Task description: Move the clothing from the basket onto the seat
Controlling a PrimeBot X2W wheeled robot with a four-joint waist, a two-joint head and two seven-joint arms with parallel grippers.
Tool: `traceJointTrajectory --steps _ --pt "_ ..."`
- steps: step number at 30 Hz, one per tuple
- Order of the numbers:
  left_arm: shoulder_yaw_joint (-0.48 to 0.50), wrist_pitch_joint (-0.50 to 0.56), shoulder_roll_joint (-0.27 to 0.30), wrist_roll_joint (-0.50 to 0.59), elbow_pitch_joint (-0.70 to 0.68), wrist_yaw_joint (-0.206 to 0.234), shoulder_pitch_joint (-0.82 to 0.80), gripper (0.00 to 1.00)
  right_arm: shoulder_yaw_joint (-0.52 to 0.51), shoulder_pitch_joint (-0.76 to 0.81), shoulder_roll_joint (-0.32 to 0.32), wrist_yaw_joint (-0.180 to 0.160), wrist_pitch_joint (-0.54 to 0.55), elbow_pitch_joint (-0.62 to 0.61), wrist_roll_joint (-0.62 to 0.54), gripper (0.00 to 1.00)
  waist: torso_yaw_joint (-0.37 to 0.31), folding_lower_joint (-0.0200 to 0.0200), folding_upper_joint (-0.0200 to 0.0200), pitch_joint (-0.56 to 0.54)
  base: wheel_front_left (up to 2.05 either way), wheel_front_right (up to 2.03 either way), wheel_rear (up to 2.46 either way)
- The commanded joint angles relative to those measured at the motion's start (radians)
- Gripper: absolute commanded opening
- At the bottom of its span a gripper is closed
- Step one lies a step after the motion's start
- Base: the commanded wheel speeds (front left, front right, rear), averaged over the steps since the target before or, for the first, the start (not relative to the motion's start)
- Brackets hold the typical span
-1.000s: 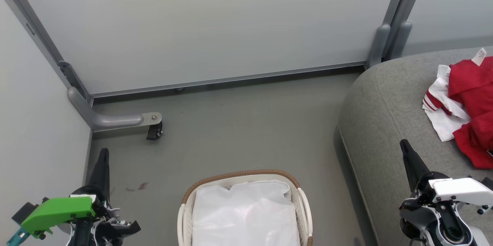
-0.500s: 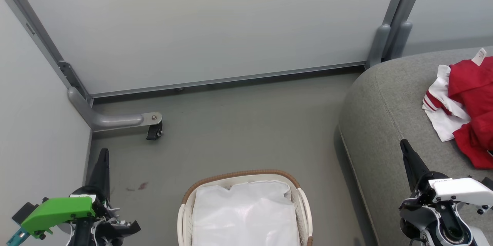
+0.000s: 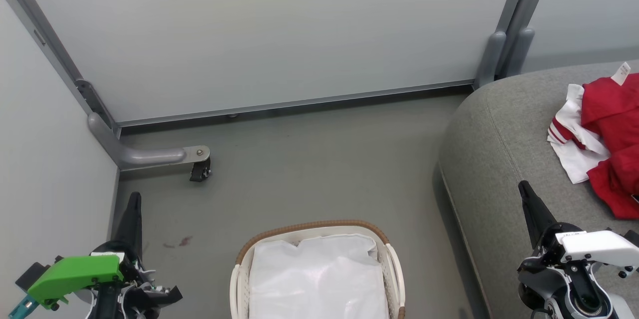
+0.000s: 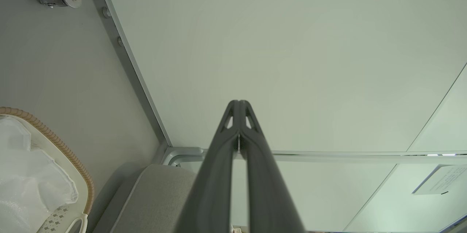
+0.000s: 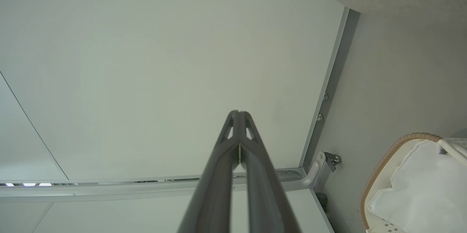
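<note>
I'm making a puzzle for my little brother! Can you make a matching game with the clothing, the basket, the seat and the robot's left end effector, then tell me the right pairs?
Things:
1. clothing
2. basket
3. seat
4. left end effector

Matches:
A. grey all over
B. shut, holding nothing
C. red and white
D. on the floor, with a white liner inside

Pairs: 1-C; 2-D; 3-A; 4-B

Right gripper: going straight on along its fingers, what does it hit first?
Probably the pale wall panel: the right gripper, shut, points at it with nothing in between, though depth is hard to judge.
</note>
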Motion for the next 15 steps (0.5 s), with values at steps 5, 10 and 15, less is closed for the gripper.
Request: traceJointTrajectory --steps 5,10,15 --pt "0.002 0.004 0.007 -0.004 -0.002 -0.005 -0.01 0.0 -0.002 0.01 -0.006 -0.001 0.003 -0.003 0.003 0.0 0.0 0.0 -0.0001 0.0 0.0 0.0 0.0" --pt "0.002 0.004 0.007 -0.004 -0.002 -0.005 -0.01 0.0 -0.002 0.01 -0.006 -0.001 0.003 -0.004 0.003 0.0 0.0 0.0 -0.0001 0.0 0.0 0.0 0.0" --pt "0.002 0.004 0.007 -0.004 -0.002 -0.005 -0.01 0.0 -0.002 0.01 -0.006 -0.001 0.003 -0.004 0.003 0.0 0.0 0.0 -0.0001 0.0 0.0 0.0 0.0"
